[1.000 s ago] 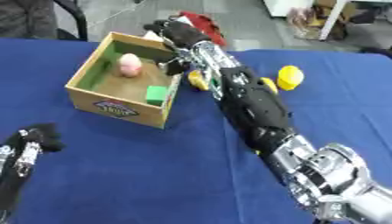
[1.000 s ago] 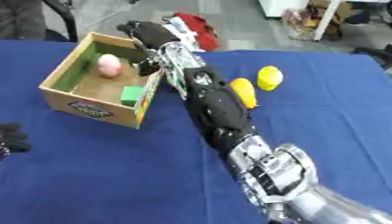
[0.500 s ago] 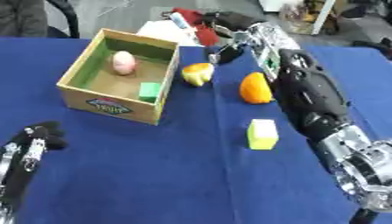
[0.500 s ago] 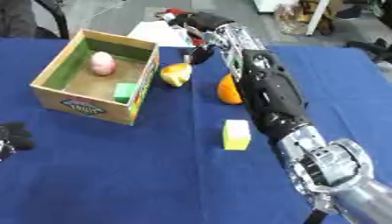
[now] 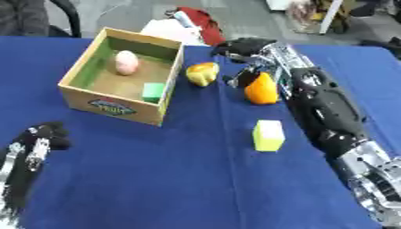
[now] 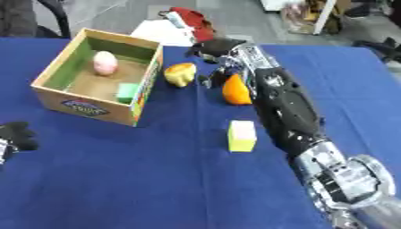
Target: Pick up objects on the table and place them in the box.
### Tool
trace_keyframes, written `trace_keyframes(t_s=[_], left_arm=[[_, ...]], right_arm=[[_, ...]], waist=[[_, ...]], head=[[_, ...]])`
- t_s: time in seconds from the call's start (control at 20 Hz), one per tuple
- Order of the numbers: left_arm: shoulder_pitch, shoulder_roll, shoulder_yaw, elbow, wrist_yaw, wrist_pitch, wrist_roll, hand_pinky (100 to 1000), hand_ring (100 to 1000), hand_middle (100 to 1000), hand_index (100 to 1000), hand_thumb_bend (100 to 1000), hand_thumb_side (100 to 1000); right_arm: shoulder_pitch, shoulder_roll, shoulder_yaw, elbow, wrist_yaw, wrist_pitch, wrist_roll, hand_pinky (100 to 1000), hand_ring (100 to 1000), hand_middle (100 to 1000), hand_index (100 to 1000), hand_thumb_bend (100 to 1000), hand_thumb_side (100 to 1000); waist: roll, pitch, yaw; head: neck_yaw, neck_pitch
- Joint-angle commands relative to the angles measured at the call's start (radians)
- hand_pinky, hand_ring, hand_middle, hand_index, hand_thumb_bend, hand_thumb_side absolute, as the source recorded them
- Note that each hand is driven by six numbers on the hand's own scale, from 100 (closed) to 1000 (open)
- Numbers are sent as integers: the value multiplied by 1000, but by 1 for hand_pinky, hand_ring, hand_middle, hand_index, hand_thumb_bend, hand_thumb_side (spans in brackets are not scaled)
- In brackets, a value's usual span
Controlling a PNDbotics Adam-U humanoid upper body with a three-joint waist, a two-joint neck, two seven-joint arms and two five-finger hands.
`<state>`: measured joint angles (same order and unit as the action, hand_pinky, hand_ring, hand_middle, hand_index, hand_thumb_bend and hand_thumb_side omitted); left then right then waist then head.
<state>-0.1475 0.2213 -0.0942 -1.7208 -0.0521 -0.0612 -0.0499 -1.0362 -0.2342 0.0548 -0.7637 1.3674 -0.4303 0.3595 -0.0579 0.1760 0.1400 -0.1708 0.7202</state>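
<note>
An open cardboard box (image 5: 78,91) stands at the upper left, with a pink egg-shaped thing (image 5: 125,62) and a green block (image 5: 153,91) inside. Just right of the box lies a yellow-orange fruit (image 5: 202,74). An orange fruit (image 5: 262,88) lies further right, and a yellow-green block (image 5: 269,135) sits nearer me. My right hand (image 5: 244,48) hovers past the orange fruit, between the two fruits, fingers relaxed and holding nothing. My left hand (image 5: 40,139) rests open at the lower left.
The blue cloth table (image 5: 156,179) fills the view. At its far edge lie a red thing (image 5: 202,20) and a white sheet (image 5: 168,31). My right forearm (image 5: 329,112) runs along the table's right side, next to the yellow-green block.
My right arm has swung from the box's right wall over to the right and now sits by the orange fruit. The yellow-green block has come into sight.
</note>
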Motion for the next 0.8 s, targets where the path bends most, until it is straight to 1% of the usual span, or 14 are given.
trace_keyframes(t_s=[0.05, 0.25, 0.35, 0.45, 0.5, 0.6, 0.8], left_arm=[[-13, 20, 7, -17, 0, -1, 5, 664, 584, 592, 757, 100, 753], [-17, 19, 5, -17, 0, -1, 4, 664, 584, 592, 757, 100, 753], [-20, 19, 4, -18, 1, -2, 3, 664, 585, 592, 757, 100, 752], [-23, 19, 5, -19, 0, -2, 2, 664, 585, 592, 757, 100, 752], [-24, 20, 4, -19, 0, -1, 2, 664, 585, 593, 757, 100, 752], [-26, 20, 4, -19, 1, -1, 2, 664, 585, 593, 757, 100, 753], [-27, 20, 3, -19, 1, -1, 1, 664, 585, 593, 757, 100, 754]], right_arm=[[-14, 13, 6, 10, 57, -7, -45, 876, 950, 958, 952, 100, 250], [-14, 42, 6, 39, 129, 0, -87, 875, 954, 960, 944, 100, 271], [-18, 54, -1, 52, 174, 23, -112, 873, 955, 960, 931, 110, 282], [-22, 62, -13, 65, 220, 61, -149, 870, 955, 960, 922, 133, 286], [-24, 64, -20, 72, 241, 85, -170, 868, 955, 960, 922, 154, 289], [-29, 68, -35, 87, 281, 140, -212, 865, 952, 959, 926, 168, 283], [-38, 69, -58, 116, 331, 245, -284, 849, 937, 937, 924, 193, 281]], waist=[[10, -23, 3], [10, -20, 10], [10, -16, 15], [11, -13, 20], [11, -12, 22], [10, -10, 25], [8, -8, 28]], head=[[-3, -10], [-7, -14], [-8, -19], [-11, -23], [-12, -25], [-14, -27], [-16, -28]])
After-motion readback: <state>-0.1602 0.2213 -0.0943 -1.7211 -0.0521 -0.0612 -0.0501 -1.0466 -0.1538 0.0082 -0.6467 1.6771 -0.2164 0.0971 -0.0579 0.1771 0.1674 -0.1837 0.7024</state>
